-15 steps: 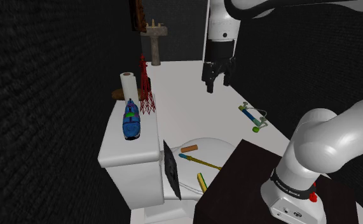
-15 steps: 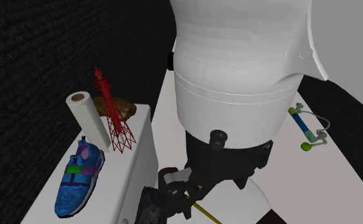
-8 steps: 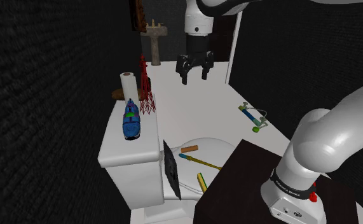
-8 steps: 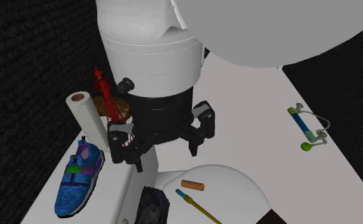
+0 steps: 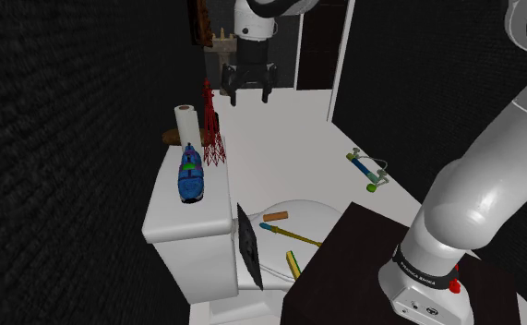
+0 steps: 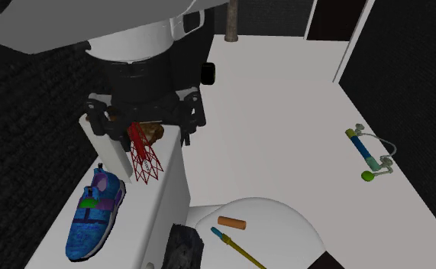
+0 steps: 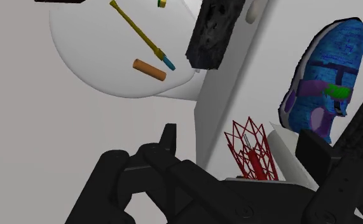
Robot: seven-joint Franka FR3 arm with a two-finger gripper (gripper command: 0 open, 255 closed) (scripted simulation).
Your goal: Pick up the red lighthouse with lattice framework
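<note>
on the toilet tank's flat white top (image 5: 173,222), the red lighthouse (image 5: 212,129) stands upright on its splayed lattice legs, at the end nearer the back wall. a white paper roll (image 5: 186,124) stands just beside it on the shoulder view's left, and a blue shoe (image 5: 191,173) with purple and green patches lies on the tank top nearer the camera.

i have the gripper (image 5: 245,90) up in the air just beyond the lighthouse's tip on the shoulder view's right, pointing downward. its two black fingers stand well apart and clasp nothing. in the second exterior view the gripper (image 6: 143,128) hangs over the tower and hides its upper part, so i see just the red lattice base (image 6: 144,159) below it. from the wrist camera the lattice (image 7: 251,149) sits between the spread fingers (image 7: 168,136) without either one touching it, with the shoe (image 7: 326,83) lying beyond.

lower down, on the closed toilet lid (image 5: 307,214), lie a short orange cylinder (image 5: 276,217) and a thin yellow-handled tool (image 5: 293,237). a black porous slab (image 5: 249,247) leans at the tank's front. out on the pale floor, well apart from all this, lies a blue and green tool (image 5: 366,171).
</note>
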